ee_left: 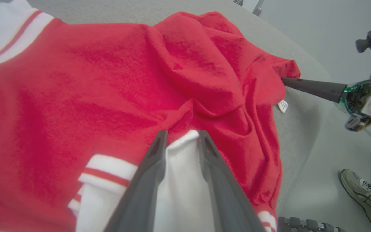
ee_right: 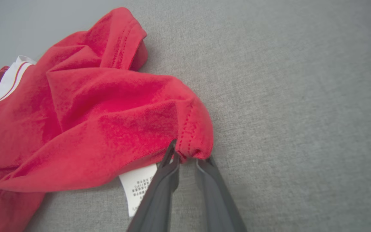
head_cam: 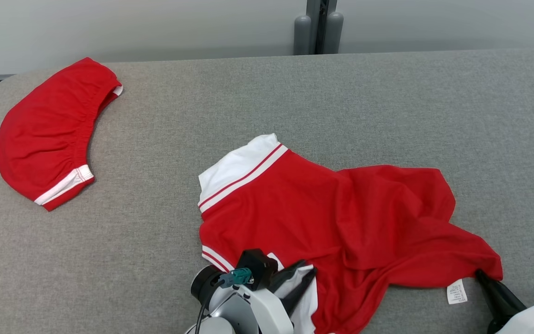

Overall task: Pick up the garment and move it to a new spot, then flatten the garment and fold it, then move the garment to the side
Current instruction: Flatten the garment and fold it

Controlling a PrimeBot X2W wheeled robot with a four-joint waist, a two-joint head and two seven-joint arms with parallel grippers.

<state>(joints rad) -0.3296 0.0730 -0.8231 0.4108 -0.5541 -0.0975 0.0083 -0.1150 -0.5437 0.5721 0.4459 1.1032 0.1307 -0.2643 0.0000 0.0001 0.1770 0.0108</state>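
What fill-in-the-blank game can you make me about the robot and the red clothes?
1. The left gripper has the shirt's ____ cloth between its fingers.
2. The right gripper pinches the shirt's ____ hem, beside the care label.
3. In the head view, the shorts lie to the shirt's ____.
4. Both garments lie on a ____ table.

Missing words: white; red; left; grey.

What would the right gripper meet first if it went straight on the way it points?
The right gripper would meet the red shirt's hem corner, seemingly right at its fingertips.
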